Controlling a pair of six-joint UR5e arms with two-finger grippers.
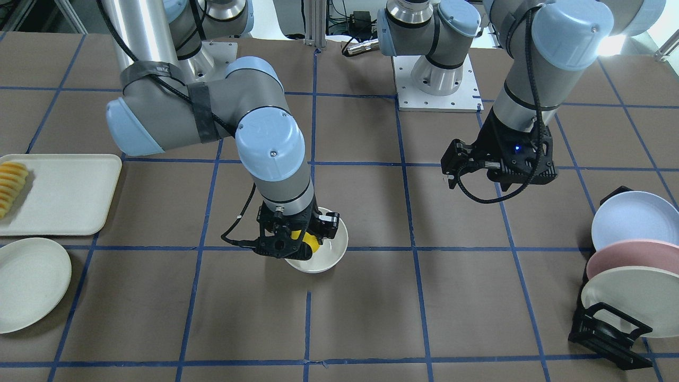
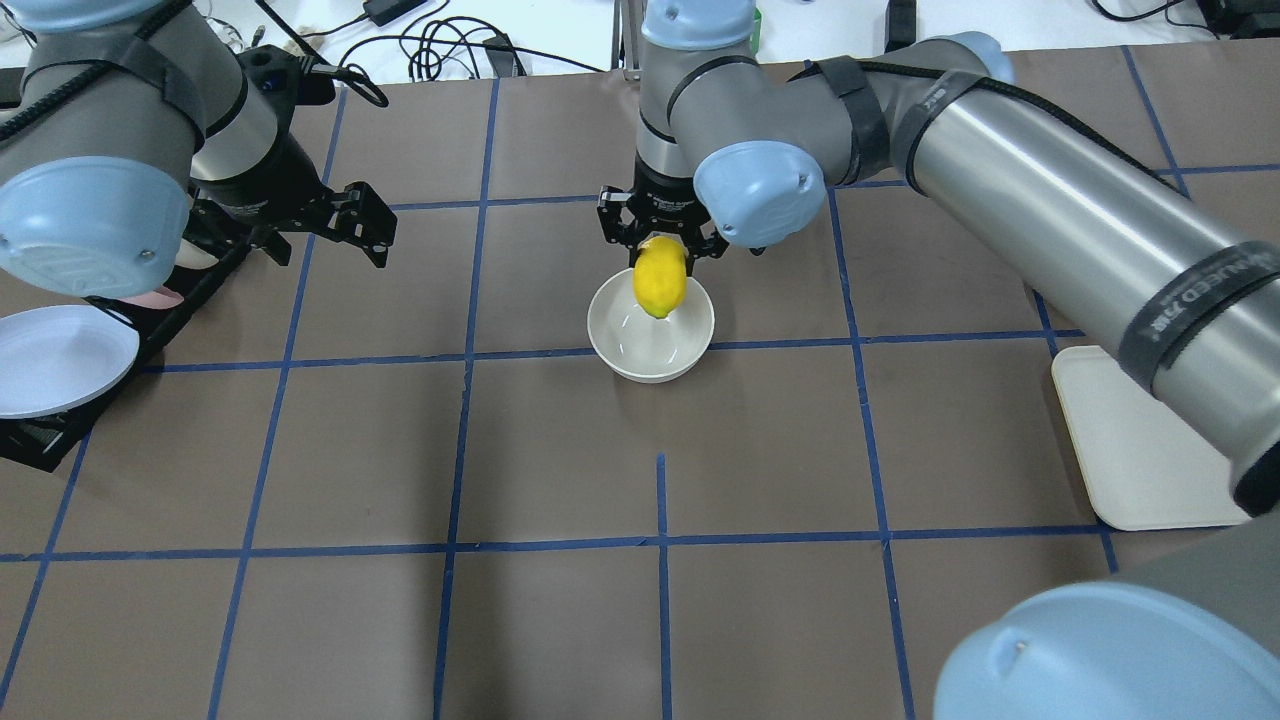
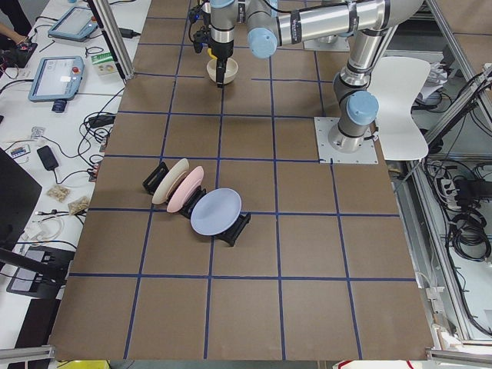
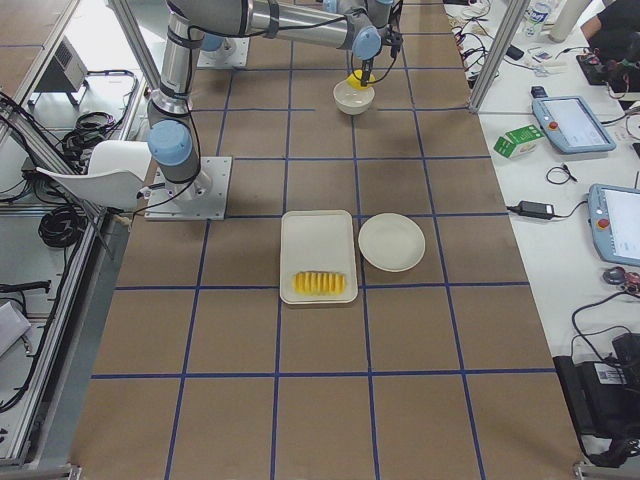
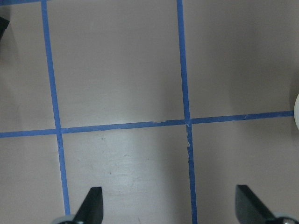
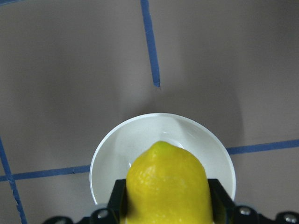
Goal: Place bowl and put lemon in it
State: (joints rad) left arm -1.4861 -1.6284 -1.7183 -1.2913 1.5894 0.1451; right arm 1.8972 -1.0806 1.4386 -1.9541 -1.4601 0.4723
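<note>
**Figure. Lemon held over the bowl.** The right gripper (image 2: 662, 250) is pointing straight down and clamping the lemon (image 2: 660, 280) between its two fingers, one finger pressing on each side of the fruit. The lemon is hanging long-axis down over the open mouth of the bowl (image 2: 640, 368). Its lower tip is not touching the inside of the bowl. The bowl is standing upright on the table (image 2: 560, 450), near the middle of the surface and about midway between the robot-side edge and the operators' edge. One line of the blue tape grid is running under it.

The left gripper (image 5: 168, 198) is hovering above the table toward the end on the robot's left. It is well apart from the bowl, and its fingers are spread wide.

Beyond it, by that same end, a black rack (image 1: 610, 339) is holding three plates on edge: pale blue (image 1: 631, 223), pink (image 1: 626, 257) and off-white (image 1: 636, 297). At the opposite end, a cream tray (image 1: 69, 196) is carrying a row of yellow-orange slices (image 1: 11, 185). A round plate (image 1: 29, 281) is lying flat just beside the tray, on the side nearer the operators' edge.
</note>
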